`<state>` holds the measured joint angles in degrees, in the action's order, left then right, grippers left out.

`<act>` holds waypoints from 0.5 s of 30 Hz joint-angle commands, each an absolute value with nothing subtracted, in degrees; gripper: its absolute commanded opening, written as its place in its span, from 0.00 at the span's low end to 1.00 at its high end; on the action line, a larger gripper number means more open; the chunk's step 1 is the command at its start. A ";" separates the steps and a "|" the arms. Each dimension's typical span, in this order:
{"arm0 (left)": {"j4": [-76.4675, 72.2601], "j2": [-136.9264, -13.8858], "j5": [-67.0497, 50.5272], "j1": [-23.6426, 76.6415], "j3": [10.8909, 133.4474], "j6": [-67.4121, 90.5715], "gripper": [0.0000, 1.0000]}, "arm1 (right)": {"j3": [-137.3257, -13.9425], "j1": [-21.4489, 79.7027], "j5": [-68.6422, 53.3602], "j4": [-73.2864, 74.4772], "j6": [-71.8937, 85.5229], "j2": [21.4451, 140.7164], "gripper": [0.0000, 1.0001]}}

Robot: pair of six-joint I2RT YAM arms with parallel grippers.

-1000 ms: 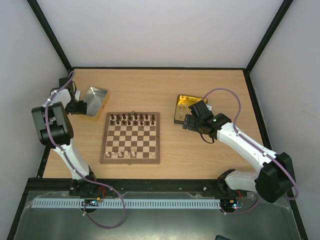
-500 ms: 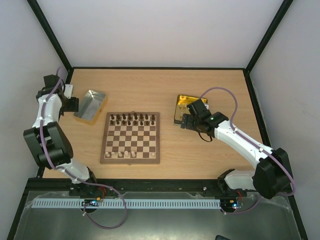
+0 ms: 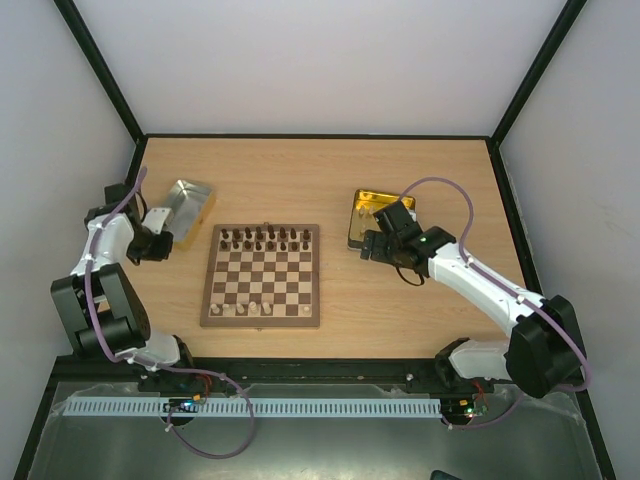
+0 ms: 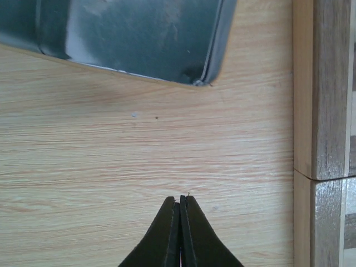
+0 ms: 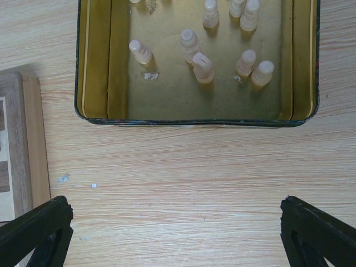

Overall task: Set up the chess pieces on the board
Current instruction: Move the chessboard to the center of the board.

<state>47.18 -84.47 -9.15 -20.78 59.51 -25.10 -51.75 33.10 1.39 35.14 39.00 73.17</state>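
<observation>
The left pincer [image 4: 180,199] is seen pressed together over the table [image 4: 111,156], with the silver tray [image 4: 139,33] just ahead of it and the board [image 4: 328,111] at its right. The right pincer [image 5: 178,222] is spread wide. Cream chess pieces [image 5: 203,67] are seen in the gold tray [image 5: 194,118] just ahead of it, with the board's edge at its left.

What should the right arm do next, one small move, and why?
Probably ease the open right gripper forward over the gold tray and lower it around one cream piece: its jaws are wide and empty, several pieces wait there, and the board has mostly bare near rows.
</observation>
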 commanded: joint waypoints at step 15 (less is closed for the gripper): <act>40.35 -94.56 -8.87 -9.61 59.14 -20.44 0.02 | -48.42 33.31 1.55 34.52 39.68 70.17 0.98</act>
<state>41.39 -92.49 -8.78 -10.44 57.30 -22.59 -49.43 33.10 0.80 34.11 39.05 71.81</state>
